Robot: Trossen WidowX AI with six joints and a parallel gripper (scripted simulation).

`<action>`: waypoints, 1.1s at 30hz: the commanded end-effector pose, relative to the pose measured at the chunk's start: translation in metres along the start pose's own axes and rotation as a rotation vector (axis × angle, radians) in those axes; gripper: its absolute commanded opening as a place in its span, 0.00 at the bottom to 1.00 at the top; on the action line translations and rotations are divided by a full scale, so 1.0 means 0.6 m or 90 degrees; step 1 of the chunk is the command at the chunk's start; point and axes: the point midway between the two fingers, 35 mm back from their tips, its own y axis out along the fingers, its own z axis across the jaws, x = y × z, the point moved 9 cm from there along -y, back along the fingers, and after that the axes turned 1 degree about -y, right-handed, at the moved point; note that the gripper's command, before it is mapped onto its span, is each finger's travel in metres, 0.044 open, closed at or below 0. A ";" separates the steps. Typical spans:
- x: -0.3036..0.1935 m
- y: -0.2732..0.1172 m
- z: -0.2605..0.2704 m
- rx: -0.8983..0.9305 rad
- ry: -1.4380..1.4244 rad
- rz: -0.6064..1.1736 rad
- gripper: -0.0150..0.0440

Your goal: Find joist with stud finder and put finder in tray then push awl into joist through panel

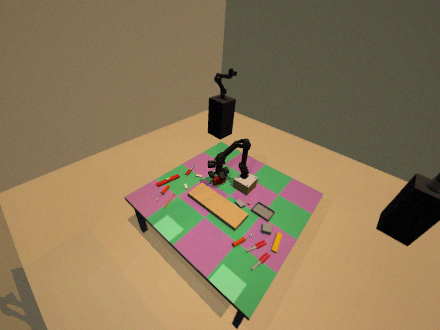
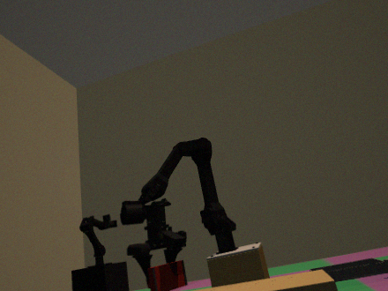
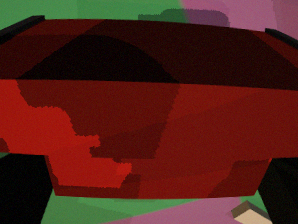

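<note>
The red block-shaped stud finder [image 1: 219, 181] [image 2: 171, 276] [image 3: 220, 130] is between the fingers of my gripper [image 1: 218, 179] [image 2: 164, 272] [image 3: 157, 145], which is shut on it. It is beyond the panel's far left end, beside the robot's base; whether it touches the table is unclear. The tan floor panel [image 1: 215, 206] [image 2: 287, 284] lies flat; no joist shows. The grey tray [image 1: 263, 211] is beside the panel and looks empty. An orange-handled tool with a thin shank [image 1: 163, 192] lies left of the panel, and another [image 1: 240, 242] lies right of it; I cannot tell which is the awl.
The base block [image 1: 245, 184] [image 2: 238, 268] stands near the panel. Small grey blocks [image 1: 267, 228] [image 1: 240, 203] lie near the tray. A yellow bar [image 1: 276, 242] and red-handled tools [image 1: 257, 246] [image 1: 261, 261] lie to the right. A red level-like bar [image 1: 168, 180] lies at the left.
</note>
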 end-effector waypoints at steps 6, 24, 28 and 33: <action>0.013 -0.001 0.001 -0.003 0.003 0.042 0.25; 0.032 0.002 0.000 0.000 0.005 0.106 0.25; 0.038 0.003 0.000 0.000 0.006 0.123 0.25; 0.044 0.004 0.000 0.000 0.006 0.144 0.25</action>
